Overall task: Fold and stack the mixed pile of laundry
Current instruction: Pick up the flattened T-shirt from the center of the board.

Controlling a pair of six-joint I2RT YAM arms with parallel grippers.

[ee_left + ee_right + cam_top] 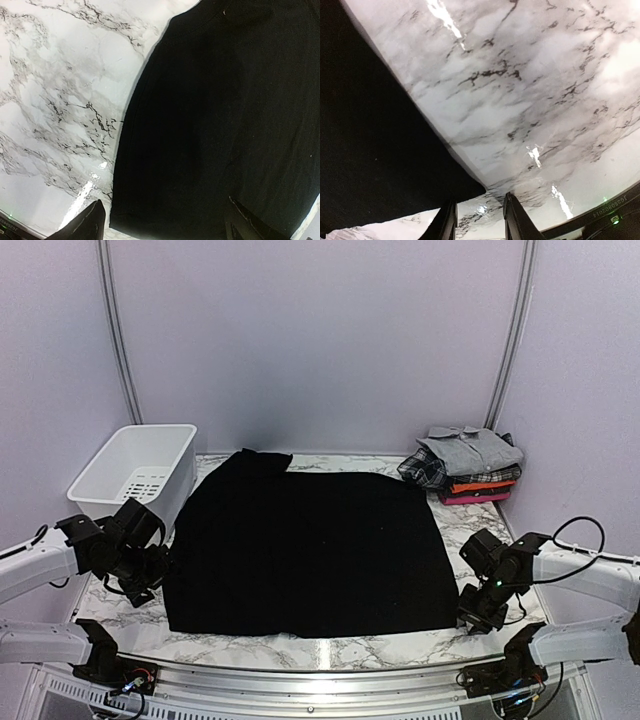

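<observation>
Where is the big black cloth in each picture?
Top view: black cloth spread flat in the middle.
Left wrist: black cloth fills the right side.
Right wrist: black cloth fills the left side.
Shared landmark: marble table, bare beside the cloth's edge in all three.

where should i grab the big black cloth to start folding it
Probably pinch the black cloth at its two near corners, coming in low from the outer sides. It lies flat and spread wide, so only edges and corners offer a pinch.

Bright, even overhead light glares off the marble table (535, 152), while the black cloth (310, 550) shows little detail.
</observation>
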